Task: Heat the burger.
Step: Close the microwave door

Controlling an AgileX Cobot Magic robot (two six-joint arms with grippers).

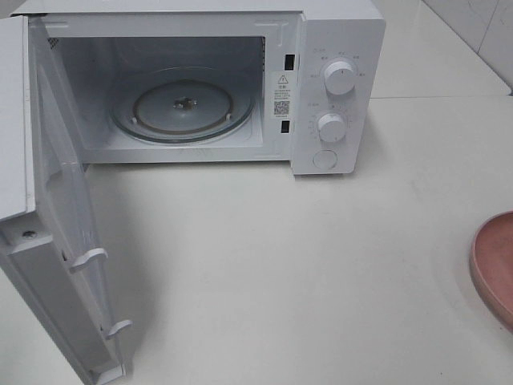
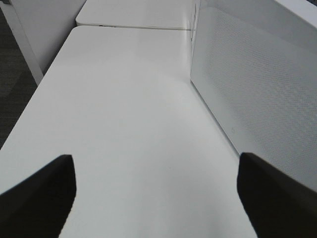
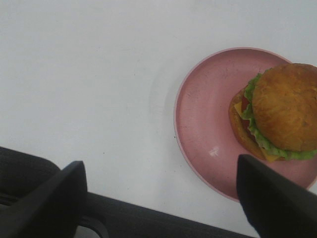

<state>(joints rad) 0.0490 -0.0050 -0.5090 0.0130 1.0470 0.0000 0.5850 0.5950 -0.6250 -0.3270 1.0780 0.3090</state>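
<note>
Your burger (image 3: 282,111) sits on the round pink plate (image 3: 208,124), pushed toward one side of it rather than centred. Its glossy brown top bun is tilted, so lettuce, a slice of yellow cheese and a bit of red tomato show along one edge. In the right wrist view, your right gripper (image 3: 161,198) hovers above the white desk (image 3: 89,74) with its jaws spread wide and nothing between them. One dark fingertip overlaps the plate's rim in that view, just beside the burger, but it touches nothing.

In the high view, you can see only a sliver of the plate, at about 4 o'clock from the middle of the desk, cut off by the frame edge. The burger itself is out of that view.

The white microwave (image 1: 337,88) stands at 12 o'clock on the desk. Its door (image 1: 56,241) is swung fully open toward 8 o'clock. Inside, the glass turntable (image 1: 180,104) is bare. Two round knobs (image 1: 339,78) sit one above the other on the control panel, with a round button below them.

Your left gripper (image 2: 156,198) also has its jaws spread and holds nothing. It hangs over a bare stretch of desk, with a perforated white panel (image 2: 257,84) close by on one side.
</note>
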